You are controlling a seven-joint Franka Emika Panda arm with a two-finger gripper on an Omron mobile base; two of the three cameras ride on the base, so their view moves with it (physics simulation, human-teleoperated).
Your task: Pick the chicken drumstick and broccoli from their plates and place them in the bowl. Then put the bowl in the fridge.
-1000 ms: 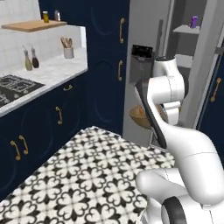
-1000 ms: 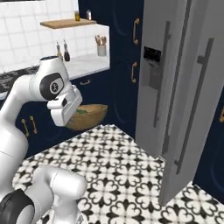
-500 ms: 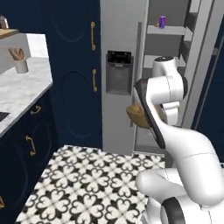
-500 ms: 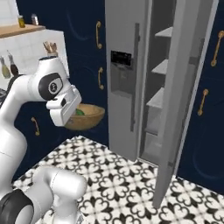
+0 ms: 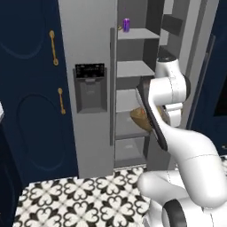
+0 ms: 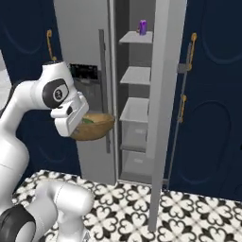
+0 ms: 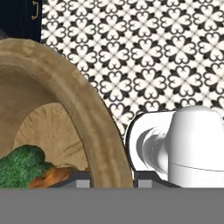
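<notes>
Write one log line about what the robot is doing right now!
hand: shut on bowl | in bowl: broccoli, chicken drumstick | fridge: door open, bowl not yet inside

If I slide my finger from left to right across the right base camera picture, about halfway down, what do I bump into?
The robot's white arm → the gripper holding the wooden bowl → the grey fridge and its pale shelves → the open fridge door → the navy cabinet with brass handles.

The white arm was raised and bent at the elbow, with the hand turned downward. The gripper (image 6: 81,124) was closed on the rim of the bowl (image 6: 97,127).
</notes>
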